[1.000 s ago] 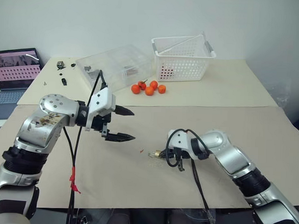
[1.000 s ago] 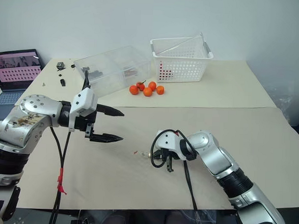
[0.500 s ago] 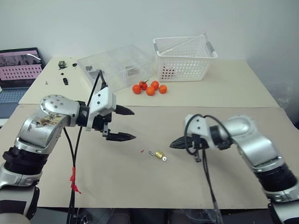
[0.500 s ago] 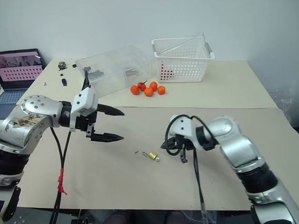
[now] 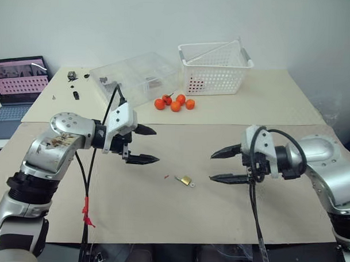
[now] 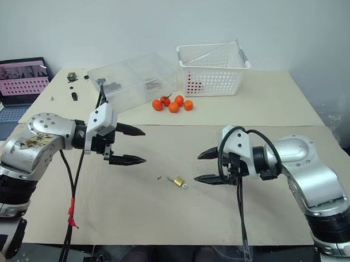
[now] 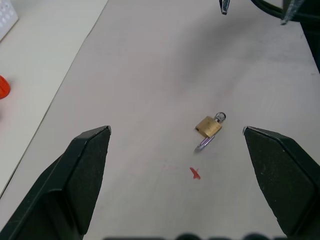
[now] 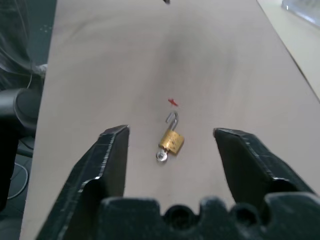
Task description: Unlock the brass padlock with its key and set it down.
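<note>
Brass padlock (image 5: pixel 186 180) lying flat on the beige table cover (image 5: pixel 160 211), roughly midway btw the two grippers, nothing touching it. Shackle (image 8: pixel 172 120) looks swung open, hooked end free of the body, per R wrist view. Key (image 8: pixel 161 156) sits in the body at the end opposite the shackle, round silvery head visible. Tiny red speck (image 5: pixel 166 177) on the cover just beside the lock, on its L side.

L gripper (image 5: pixel 144 145): jaws wide apart, empty, hovering above the cover to the L of the lock and a bit further back, pointing toward the R arm. L wrist view has the lock (image 7: pixel 208 125) on the cover btw its fingers (image 7: pixel 82 170), well clear of them.

R gripper (image 5: pixel 221 166): jaws spread, empty, off the surface, near the lock on its R side, tips pointing at it. R wrist view frames the lock btw its fingers (image 8: pixel 111 160), no contact.

Further back on the table: five small oranges (image 5: pixel 175 103) in a cluster, white plastic basket (image 5: pixel 214 68) behind them, clear plastic bin (image 5: pixel 136 78) to its L, few small dark parts (image 5: pixel 73 84) near the far L corner. Open laptop (image 5: pixel 15 94) at L edge, screen lit
</note>
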